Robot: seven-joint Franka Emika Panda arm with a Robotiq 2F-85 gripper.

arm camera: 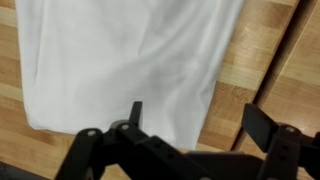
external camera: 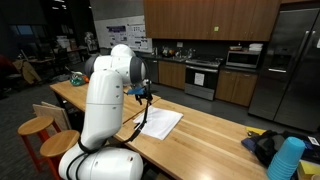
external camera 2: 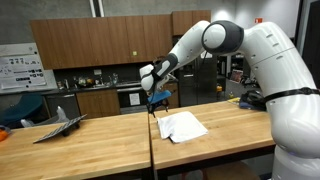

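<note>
A white cloth (arm camera: 130, 60) lies flat and slightly creased on the wooden table (arm camera: 265, 50); it also shows in both exterior views (external camera: 160, 123) (external camera 2: 181, 126). My gripper (arm camera: 196, 122) hangs above the cloth's near corner and the bare wood beside it, jaws wide apart with nothing between them. One finger (arm camera: 135, 112) is over the cloth, the other finger (arm camera: 262, 125) over the wood. In the exterior views the gripper (external camera 2: 157, 98) sits a short way above the table, near the cloth's edge, and the gripper (external camera: 144, 96) hovers clear of it.
A seam between two tabletops (external camera 2: 150, 145) runs beside the cloth. A grey folded object (external camera 2: 60, 124) lies on the neighbouring table. A blue cup stack (external camera: 287, 158) and dark bag (external camera: 265, 147) sit at the table's end. Wooden stools (external camera: 36, 128) stand alongside.
</note>
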